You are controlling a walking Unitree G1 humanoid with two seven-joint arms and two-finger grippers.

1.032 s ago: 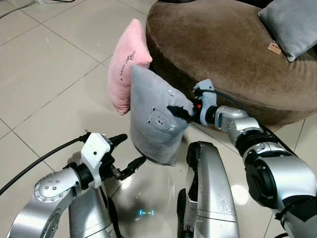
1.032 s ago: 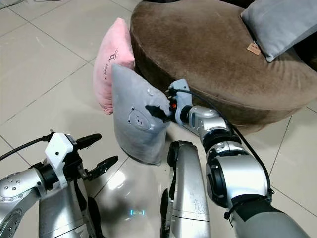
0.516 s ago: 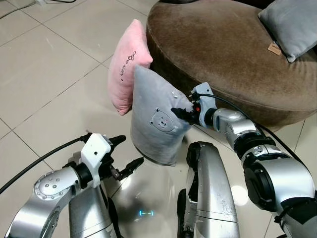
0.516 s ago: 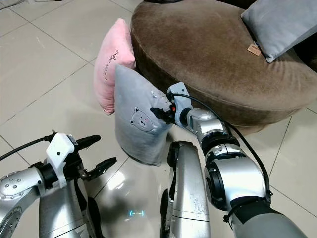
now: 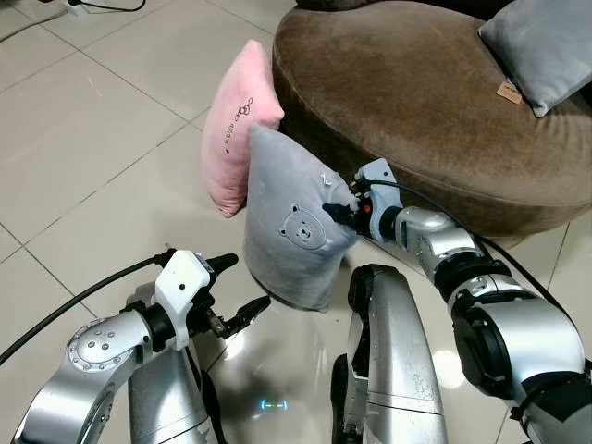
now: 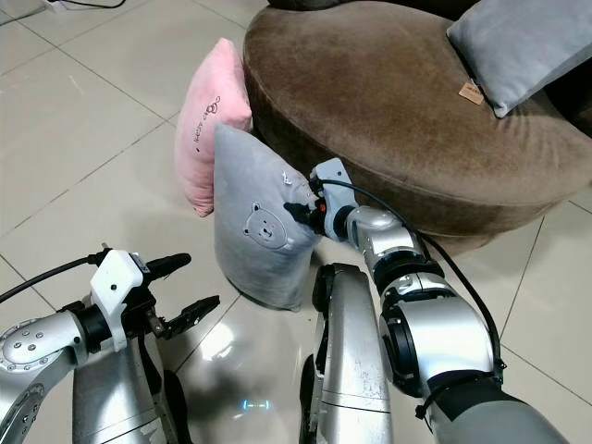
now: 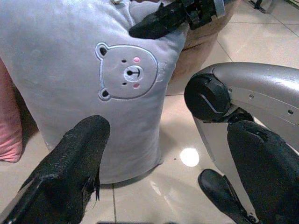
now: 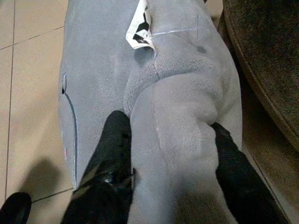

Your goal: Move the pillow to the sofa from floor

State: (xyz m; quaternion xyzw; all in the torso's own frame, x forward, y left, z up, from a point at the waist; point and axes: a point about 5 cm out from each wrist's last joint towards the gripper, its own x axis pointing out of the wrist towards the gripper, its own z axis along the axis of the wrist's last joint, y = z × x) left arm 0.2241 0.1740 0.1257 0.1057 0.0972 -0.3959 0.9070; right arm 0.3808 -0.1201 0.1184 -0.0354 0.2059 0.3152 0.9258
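On the floor: a grey plush pillow with an embroidered bear face stands upright on the beige glossy tile floor, just in front of the round brown upholstered sofa.
Behind it: a pink plush pillow with dark lettering also stands upright, leaning against the sofa's side and touching the grey one's back edge.
Right gripper: reaches in at the grey pillow's upper side corner, next to the sofa. In the right wrist view the two black fingers sit on either side of a bunched fold of the grey fabric, so the jaws are clenched on the pillow. A small white tag sticks out of the seam just above that fold.
Left gripper: held up in the air above the left leg, just short of the pillow, not touching as far as I can tell. Jaws are spread apart with nothing between them; the left wrist view looks straight at the bear face past both fingers.
On the sofa: a second grey cushion with a small tan label lies on the far side of the seat, well apart from the action.
Also in view: the robot's silver legs below, plus a black cable trailing from the left arm.
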